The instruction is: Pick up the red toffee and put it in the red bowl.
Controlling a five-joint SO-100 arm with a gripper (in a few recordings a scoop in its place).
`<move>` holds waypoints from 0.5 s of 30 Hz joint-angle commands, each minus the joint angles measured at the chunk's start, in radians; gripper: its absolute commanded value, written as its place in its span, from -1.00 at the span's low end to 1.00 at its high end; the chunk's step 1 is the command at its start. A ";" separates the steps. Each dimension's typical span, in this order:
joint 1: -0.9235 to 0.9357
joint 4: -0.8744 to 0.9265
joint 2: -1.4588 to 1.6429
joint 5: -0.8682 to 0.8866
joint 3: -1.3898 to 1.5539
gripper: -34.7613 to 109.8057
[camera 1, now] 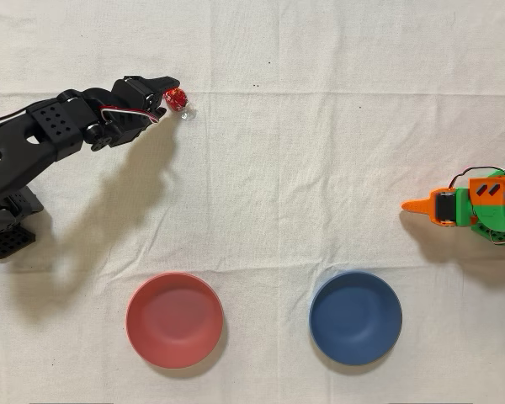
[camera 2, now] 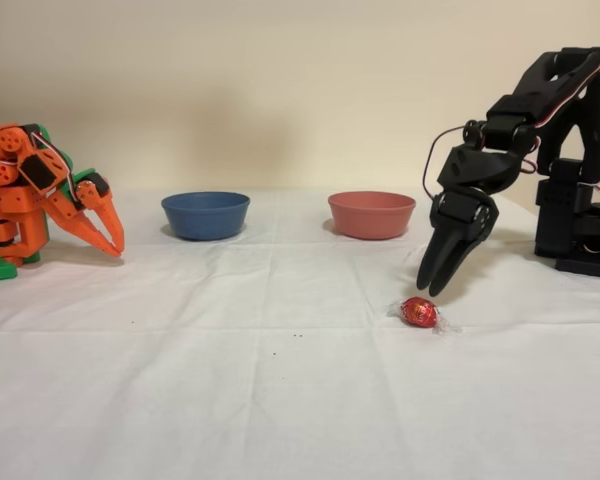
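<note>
red bowl [camera 1: 174,320] and blue bowl [camera 1: 355,317] hold nothing; claw [camera 2: 435,285], fingers part open, hangs over the red toffee [camera 2: 419,312].

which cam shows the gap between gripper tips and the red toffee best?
Fixed view: gripper hangs just above the red toffee, clear gap visible. Overhead view shows the toffee at the gripper's tip, height unreadable.

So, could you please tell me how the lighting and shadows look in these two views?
Overhead view: soft, even light; the black arm throws a broad blurred shadow down the white cloth, and the red toffee shows a small glint. Fixed view: dimmer, warmer, shadows faint, focus sharp on the toffee.
</note>
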 commanded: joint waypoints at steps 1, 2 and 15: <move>0.002 -0.032 0.003 -0.009 -0.006 -0.20; 0.003 -0.041 -0.008 -0.011 -0.005 -0.20; 0.006 -0.118 -0.100 -0.021 -0.015 -0.19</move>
